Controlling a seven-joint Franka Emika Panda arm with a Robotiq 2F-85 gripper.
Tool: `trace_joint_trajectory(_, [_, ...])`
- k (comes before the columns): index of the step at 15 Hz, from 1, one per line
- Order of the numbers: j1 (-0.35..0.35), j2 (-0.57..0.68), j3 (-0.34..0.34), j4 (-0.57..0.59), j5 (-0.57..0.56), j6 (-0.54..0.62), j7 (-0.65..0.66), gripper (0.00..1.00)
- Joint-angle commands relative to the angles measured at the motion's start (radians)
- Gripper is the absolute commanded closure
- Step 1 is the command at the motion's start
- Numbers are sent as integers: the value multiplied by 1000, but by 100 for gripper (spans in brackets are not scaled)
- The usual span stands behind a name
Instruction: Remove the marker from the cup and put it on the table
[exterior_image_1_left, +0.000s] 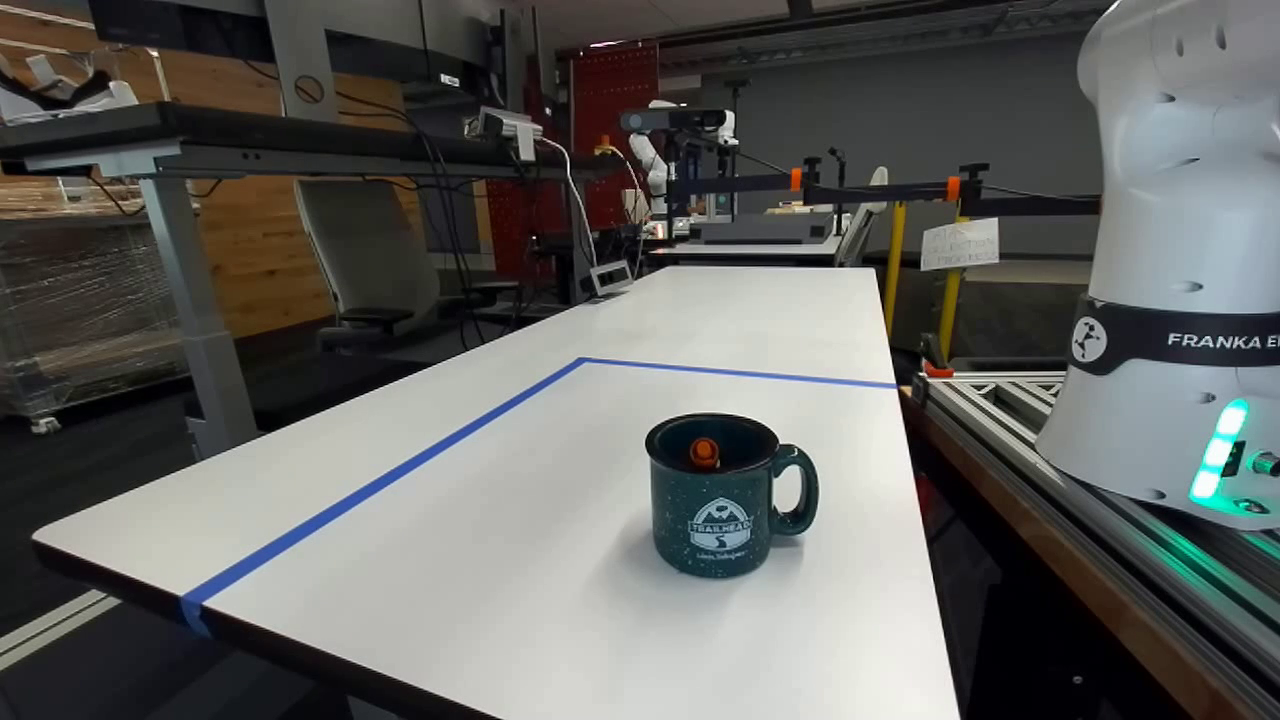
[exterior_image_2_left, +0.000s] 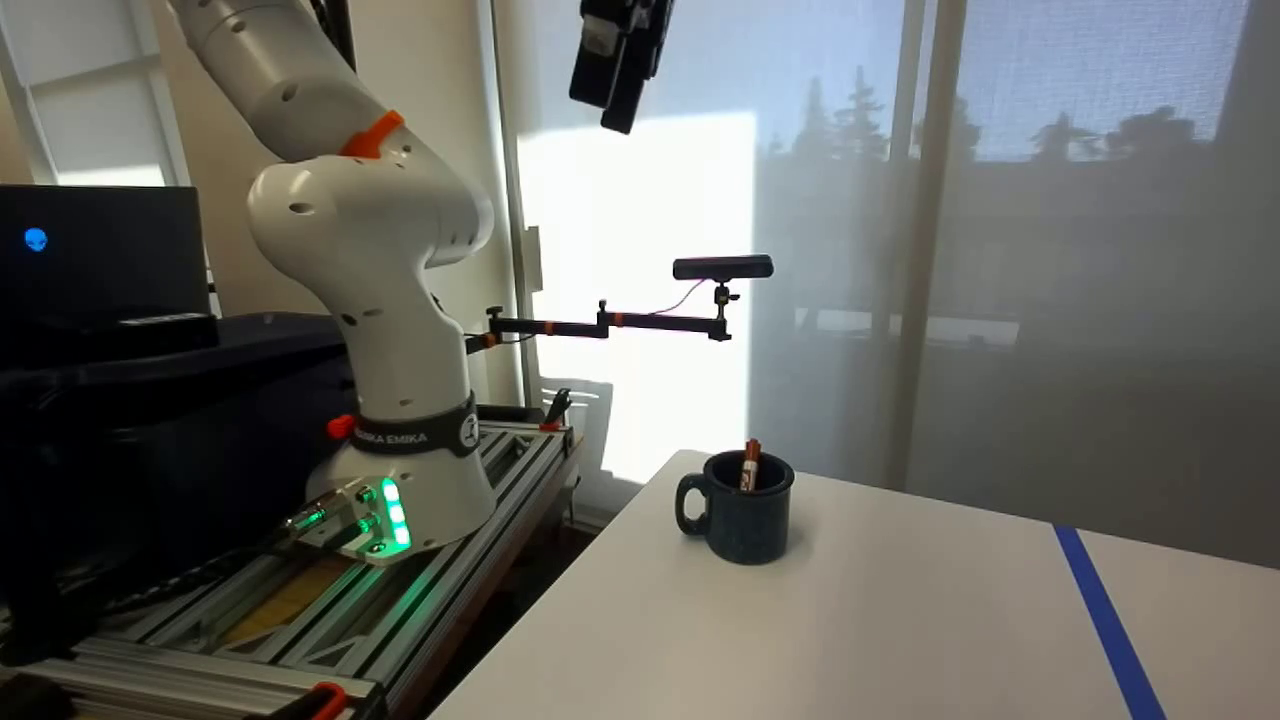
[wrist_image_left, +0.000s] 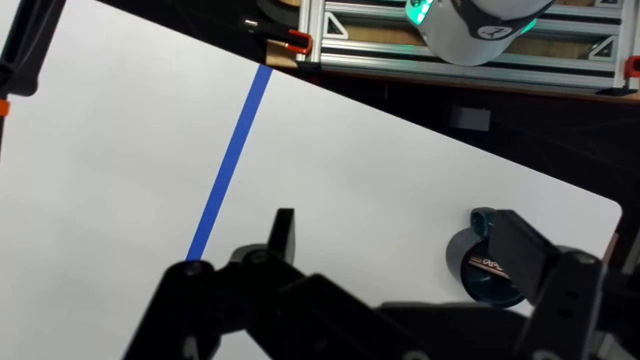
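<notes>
A dark green speckled cup stands upright on the white table in both exterior views. The marker leans inside it, its orange-brown end up near or above the rim. In the wrist view the cup is at the lower right, partly hidden by one finger, which also covers part of the marker. My gripper is open and empty, its fingers wide apart. In an exterior view the gripper hangs high above the table, well above the cup.
Blue tape marks lines on the table. The robot base stands on a metal rail frame beside the table edge. A camera on a black bar is behind the cup in an exterior view.
</notes>
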Motion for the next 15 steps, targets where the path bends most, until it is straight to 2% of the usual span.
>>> trace_joint_trajectory(1, [56, 78, -14, 22, -108, 92, -103, 0])
trace_joint_trajectory(7, [113, 219, 4, 28, -180, 290, -254, 0])
trace_joint_trajectory(11, [154, 264, 17, 5, -127, 443, -381, 0])
trace_joint_trajectory(15, [194, 232, 30, -63, -2, 604, -468, 0])
